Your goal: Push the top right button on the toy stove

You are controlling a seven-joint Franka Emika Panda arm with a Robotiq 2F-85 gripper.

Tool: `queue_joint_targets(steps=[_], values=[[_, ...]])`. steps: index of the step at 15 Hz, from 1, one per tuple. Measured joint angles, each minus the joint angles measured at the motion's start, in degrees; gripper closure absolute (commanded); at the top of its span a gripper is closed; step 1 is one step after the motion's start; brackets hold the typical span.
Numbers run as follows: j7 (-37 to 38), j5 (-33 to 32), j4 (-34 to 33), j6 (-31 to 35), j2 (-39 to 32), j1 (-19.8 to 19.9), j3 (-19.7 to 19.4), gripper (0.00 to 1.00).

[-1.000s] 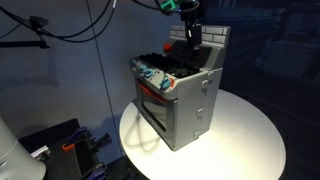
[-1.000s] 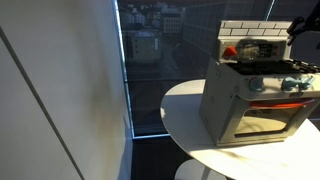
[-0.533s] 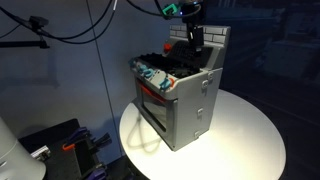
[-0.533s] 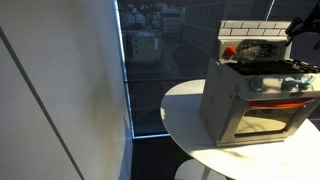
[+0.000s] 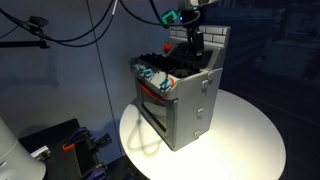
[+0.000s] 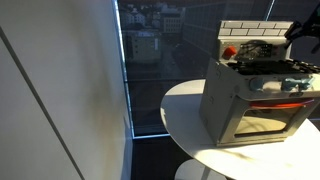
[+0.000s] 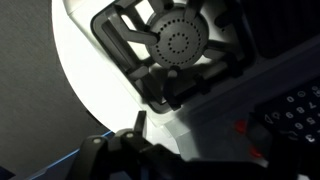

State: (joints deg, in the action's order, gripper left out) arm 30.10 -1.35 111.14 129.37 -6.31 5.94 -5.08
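Observation:
The silver-grey toy stove [image 5: 185, 100] stands on a round white table [image 5: 245, 135]; it also shows in an exterior view [image 6: 255, 95]. Its brick-pattern back wall carries the dark control panel [image 6: 255, 47]. My gripper [image 5: 196, 42] hangs over the stove's rear, close in front of the back wall, fingers apart and pointing down, holding nothing. In the wrist view I see a black burner [image 7: 178, 42], red buttons [image 7: 241, 127] on the panel, and my dark fingers [image 7: 140, 145] low in the frame.
The stove sits near the table's edge [image 5: 135, 140]. Black cables [image 5: 70, 30] hang at the back. A dark window [image 6: 145, 60] and a pale wall [image 6: 60, 90] lie beside the table.
My gripper has shifted slightly down and toward the stove's back wall. The stove has not moved.

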Motion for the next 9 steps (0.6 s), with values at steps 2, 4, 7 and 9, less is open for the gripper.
queue_joint_targets(steps=[2,4,7,9], values=[[0.00,0.02,0.08,0.30,-0.11,0.00,-0.04,0.00],[0.00,0.06,0.08,0.55,-0.22,0.00,-0.10,0.00],[0.00,0.32,0.08,0.73,-0.33,0.00,-0.20,0.00],[0.00,0.44,0.08,0.83,-0.44,0.00,-0.25,0.00]])
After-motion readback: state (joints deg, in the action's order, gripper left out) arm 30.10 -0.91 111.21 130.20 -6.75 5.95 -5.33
